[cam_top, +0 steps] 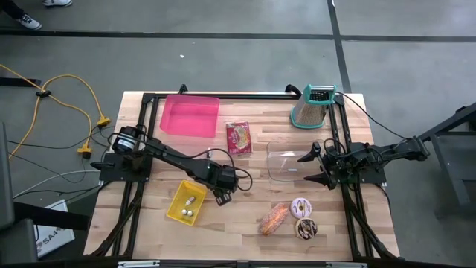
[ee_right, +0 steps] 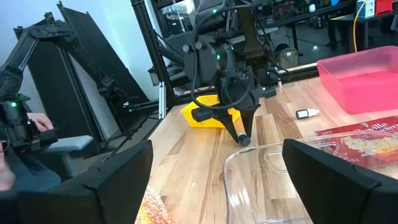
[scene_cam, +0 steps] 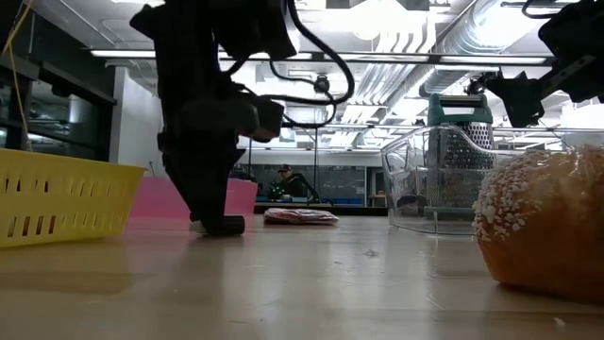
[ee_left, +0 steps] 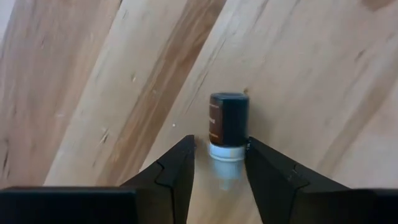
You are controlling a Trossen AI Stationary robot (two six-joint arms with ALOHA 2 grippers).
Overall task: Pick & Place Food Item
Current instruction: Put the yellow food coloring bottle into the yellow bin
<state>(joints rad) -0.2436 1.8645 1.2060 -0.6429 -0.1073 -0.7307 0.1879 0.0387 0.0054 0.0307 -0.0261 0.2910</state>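
Note:
My left gripper (cam_top: 223, 196) points steeply down at the table's middle, just right of the yellow basket (cam_top: 186, 202), and is still part open around a small bottle (ee_left: 227, 118) with a dark body and a white end. A red snack packet (cam_top: 238, 138) lies flat beyond it. An orange pastry (cam_top: 274, 218) and two donuts (cam_top: 301, 208) (cam_top: 306, 228) lie near the front edge. My right gripper (cam_top: 308, 167) waits open and level at the right, over the clear container (cam_top: 286, 162). My left gripper does not yet pinch the bottle's white end (ee_left: 224, 153) between its two fingers. The fingers (ee_left: 180, 163) come from above, slanting down. The dark end (scene_cam: 225, 225) points away from the gripper and sits at the tabletop in the low view.
A pink tray (cam_top: 190, 115) stands at the back left and a metal grater (cam_top: 312, 108) at the back right. A small white bottle (ee_right: 308, 113) lies near the pink tray. The yellow basket holds a few small pale items (cam_top: 190, 212). Bare wood lies between basket and pastry.

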